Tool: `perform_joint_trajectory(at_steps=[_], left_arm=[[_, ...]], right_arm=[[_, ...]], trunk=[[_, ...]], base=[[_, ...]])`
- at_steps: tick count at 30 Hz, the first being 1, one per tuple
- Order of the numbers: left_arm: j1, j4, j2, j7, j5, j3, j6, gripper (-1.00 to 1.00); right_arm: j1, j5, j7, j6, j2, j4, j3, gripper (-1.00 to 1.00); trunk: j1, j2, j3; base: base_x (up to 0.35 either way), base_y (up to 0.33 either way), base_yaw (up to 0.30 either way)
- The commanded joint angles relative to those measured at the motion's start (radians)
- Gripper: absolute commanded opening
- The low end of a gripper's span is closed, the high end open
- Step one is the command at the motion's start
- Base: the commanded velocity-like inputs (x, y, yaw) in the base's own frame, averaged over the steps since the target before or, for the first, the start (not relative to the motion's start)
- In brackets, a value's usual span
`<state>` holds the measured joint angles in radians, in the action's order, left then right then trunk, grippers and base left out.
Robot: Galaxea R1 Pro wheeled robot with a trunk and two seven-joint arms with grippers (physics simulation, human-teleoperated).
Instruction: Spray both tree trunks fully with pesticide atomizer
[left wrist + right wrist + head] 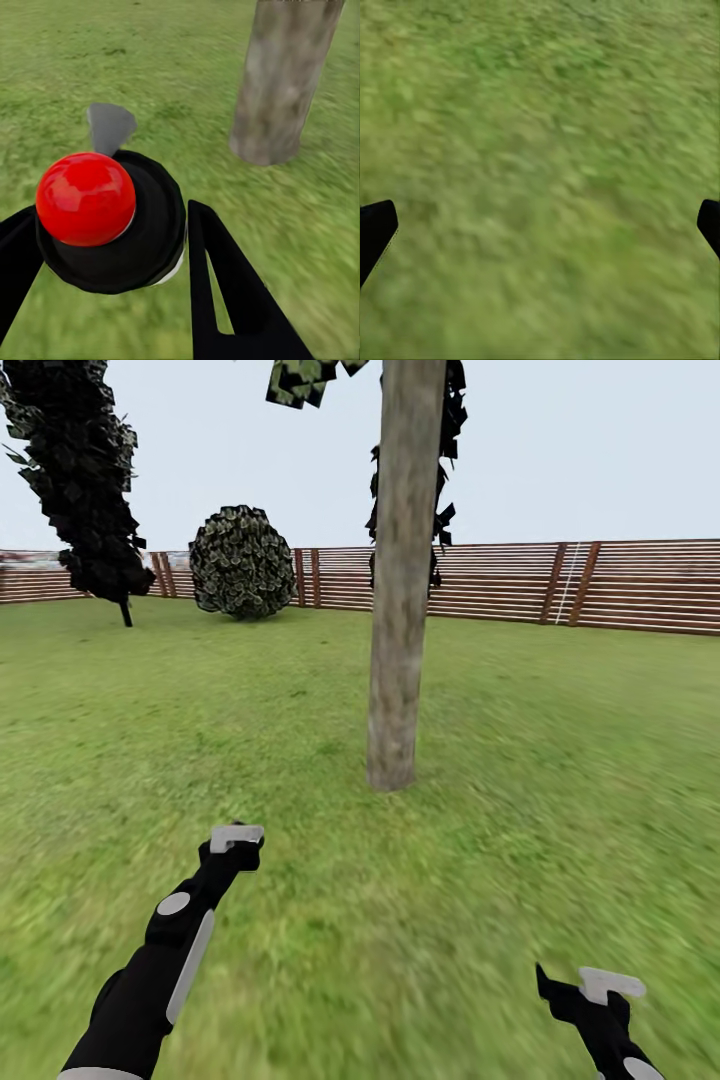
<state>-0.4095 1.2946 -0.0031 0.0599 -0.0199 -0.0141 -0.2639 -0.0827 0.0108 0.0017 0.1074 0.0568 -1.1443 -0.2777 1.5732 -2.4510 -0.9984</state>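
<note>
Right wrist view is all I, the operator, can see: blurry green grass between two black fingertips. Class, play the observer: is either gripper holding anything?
Observer: Yes. The left gripper is shut on the round black pesticide atomizer, which has a red ball on top.
Operator: Is a tree nearby?
Observer: A thick, upright, beige-grey mottled tree trunk stands ahead of the left gripper, apart from it.
Operator: Where is my gripper?
Observer: The right gripper hangs empty, low and right of that trunk.

Tree trunk (402, 580) cut off by the head view's top edge; atomizer (112, 221) label hidden; grass (540, 150) blurred.
</note>
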Motion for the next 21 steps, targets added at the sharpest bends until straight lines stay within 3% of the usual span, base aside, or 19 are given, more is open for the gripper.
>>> perform_joint_trajectory(at_steps=[1,21], left_arm=[[0.000,0.000,0.000,0.000,0.000,0.000,0.000,-1.00],[0.000,0.000,0.000,0.000,0.000,0.000,0.000,-1.00]], right_arm=[[0.000,0.000,0.000,0.000,0.000,0.000,0.000,1.00],[0.000,0.004,0.000,-0.001,0.000,0.001,0.000,1.00]], trunk=[[0.000,0.000,0.000],[0.000,0.000,0.000]], base=[[0.336,-0.015,0.000],[0.296,-0.174,0.000]])
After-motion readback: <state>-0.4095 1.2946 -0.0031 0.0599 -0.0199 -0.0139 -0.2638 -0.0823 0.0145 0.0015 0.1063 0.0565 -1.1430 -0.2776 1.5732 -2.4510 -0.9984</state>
